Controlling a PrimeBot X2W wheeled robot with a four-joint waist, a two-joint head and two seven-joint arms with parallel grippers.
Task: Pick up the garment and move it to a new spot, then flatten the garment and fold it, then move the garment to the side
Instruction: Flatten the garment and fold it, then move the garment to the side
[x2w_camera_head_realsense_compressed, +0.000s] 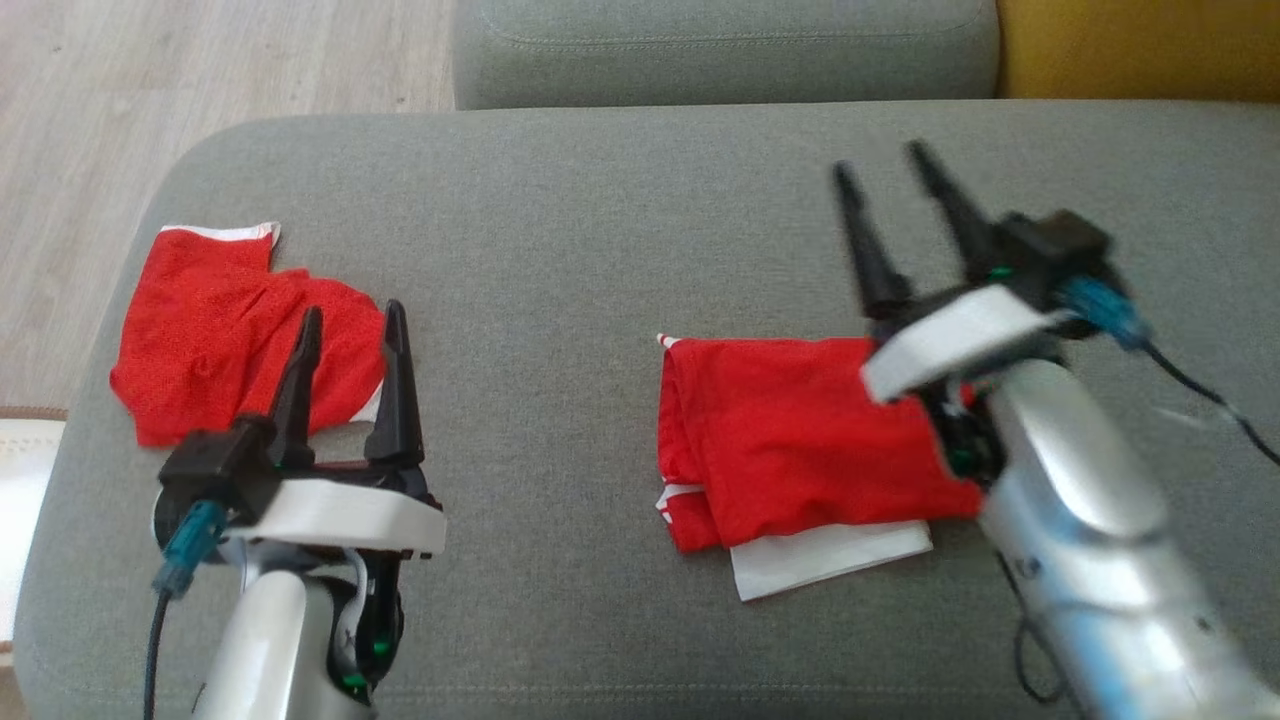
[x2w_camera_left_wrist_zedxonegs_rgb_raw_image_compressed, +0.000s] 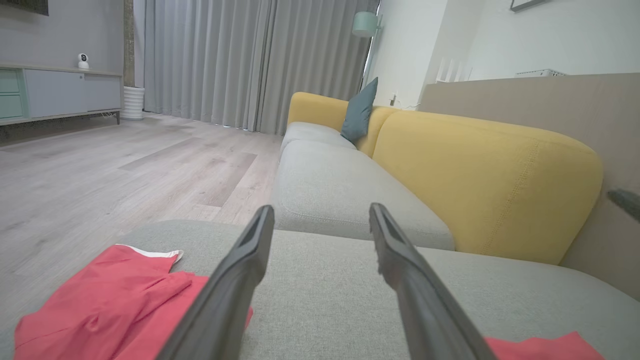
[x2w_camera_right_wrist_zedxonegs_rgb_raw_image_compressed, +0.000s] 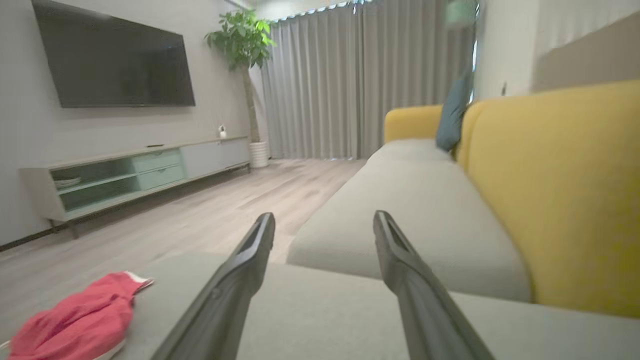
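Note:
A folded red garment (x2w_camera_head_realsense_compressed: 800, 440) with a white layer showing beneath it lies on the grey sofa seat (x2w_camera_head_realsense_compressed: 600, 250), right of centre. Its corner shows at the lower right of the left wrist view (x2w_camera_left_wrist_zedxonegs_rgb_raw_image_compressed: 540, 347). My right gripper (x2w_camera_head_realsense_compressed: 882, 160) hovers open and empty above the garment's right end, fingers pointing past it toward the seat's far edge; the forearm covers that end. In its own view the right gripper (x2w_camera_right_wrist_zedxonegs_rgb_raw_image_compressed: 324, 218) is open over bare cushion. My left gripper (x2w_camera_head_realsense_compressed: 352, 312) stands open and empty at the lower left, also open in its own view (x2w_camera_left_wrist_zedxonegs_rgb_raw_image_compressed: 320, 215).
A second, crumpled red garment with white trim (x2w_camera_head_realsense_compressed: 220, 330) lies at the seat's left end, just beyond my left fingertips (x2w_camera_left_wrist_zedxonegs_rgb_raw_image_compressed: 110, 305) (x2w_camera_right_wrist_zedxonegs_rgb_raw_image_compressed: 75, 320). A yellow backrest (x2w_camera_left_wrist_zedxonegs_rgb_raw_image_compressed: 480, 180) runs along the right. Wooden floor (x2w_camera_head_realsense_compressed: 150, 80) lies beyond the seat's left edge.

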